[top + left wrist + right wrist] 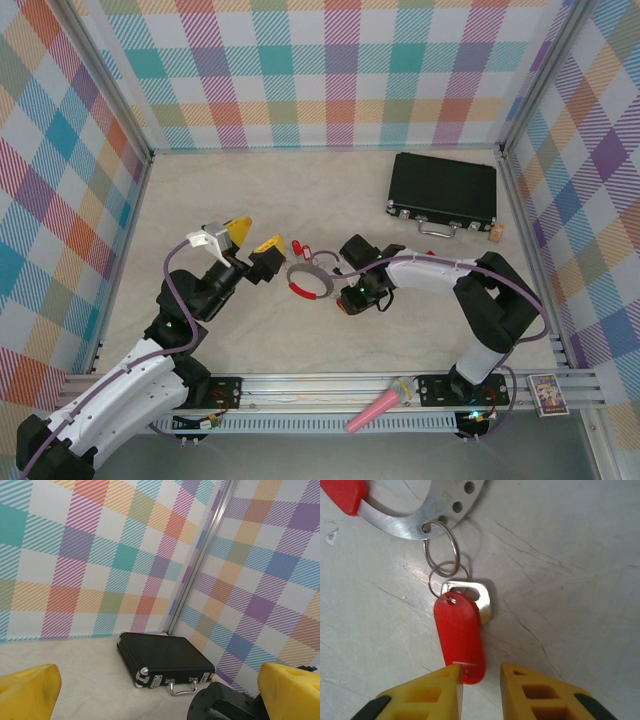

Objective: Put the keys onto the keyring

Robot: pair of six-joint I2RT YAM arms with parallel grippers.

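Up close we see the right gripper [481,680], jaws narrow, straddling a red key [460,635] linked to the keyring [402,526]; overhead, the left gripper [253,240] gapes wide.

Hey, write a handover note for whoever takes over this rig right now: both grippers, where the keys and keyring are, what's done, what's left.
Left gripper: open, empty, beside the keyring, facing the black case.
Right gripper: open, fingertips either side of the tip of a red-headed key.
Keyring: flat on the table between the arms.
Done: that key is linked to the keyring by two small rings.
Left: two more red pieces lie by the ring. I cannot tell if they are attached. Check them and thread any loose keys.
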